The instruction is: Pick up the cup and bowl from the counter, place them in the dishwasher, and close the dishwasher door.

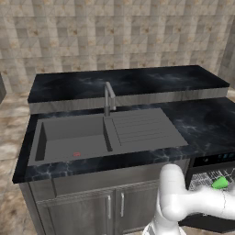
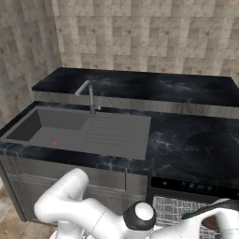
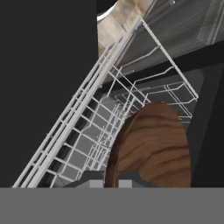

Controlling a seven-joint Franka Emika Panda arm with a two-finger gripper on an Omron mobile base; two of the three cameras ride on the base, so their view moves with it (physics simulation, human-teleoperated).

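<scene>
My gripper (image 3: 109, 181) is shut on the rim of the brown wood-look bowl (image 3: 153, 144). It holds the bowl tilted, just over the white wire rack (image 3: 87, 131) of the dishwasher (image 1: 213, 159). The rack stands pulled out below the black control strip (image 2: 191, 186). The green cup (image 1: 220, 182) lies in the rack, and a sliver of the cup (image 2: 188, 214) shows beside the brown bowl (image 2: 211, 223) under my forearm. The black marbled counter (image 1: 206, 124) carries neither of them. I cannot make out the dishwasher door for certain.
A grey sink with drainboard (image 1: 110, 133) and a tall faucet (image 1: 109, 97) sits left of the dishwasher. Grey cabinet doors with steel handles (image 1: 114, 206) stand below it. A raised black ledge (image 2: 140, 86) runs along the tiled wall.
</scene>
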